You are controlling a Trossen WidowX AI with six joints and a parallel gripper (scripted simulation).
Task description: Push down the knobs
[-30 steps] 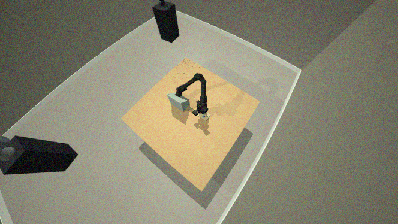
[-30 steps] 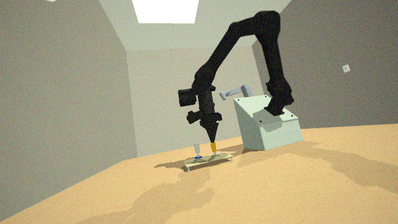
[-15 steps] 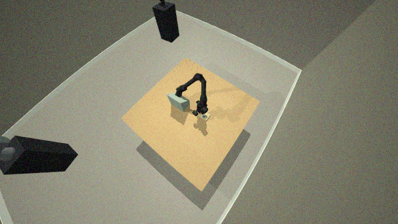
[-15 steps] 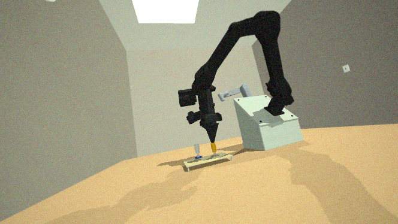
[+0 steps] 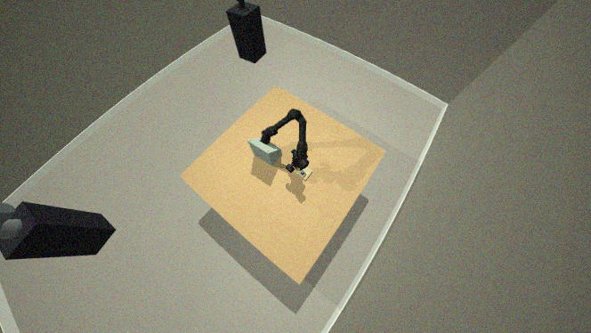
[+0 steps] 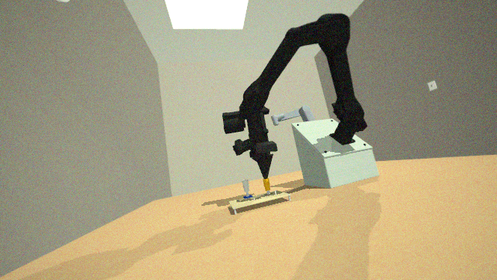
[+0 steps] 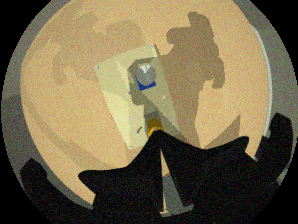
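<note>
The pale yellow circuit board (image 5: 307,177) (image 6: 262,200) (image 7: 114,97) stands on short legs on the table. An orange knob (image 6: 266,184) (image 7: 154,123) stands upright at the board end nearer the arm's base; a small light grey piece shows beneath it. A grey knob (image 6: 245,185) (image 7: 146,75) stands above a blue potentiometer (image 6: 248,196) (image 7: 148,86), with a narrower light part between them. My gripper (image 6: 266,177) (image 7: 157,133) is shut and empty, pointing down, its fingertips at the top of the orange knob. They partly hide that knob in the wrist view.
The pale green slanted base block (image 5: 265,152) (image 6: 349,168) stands on the wooden table (image 5: 249,200) (image 6: 262,247) near the board. The arm arches over from it. Arm shadows fall across the board and table. Large black blocks stand outside the table.
</note>
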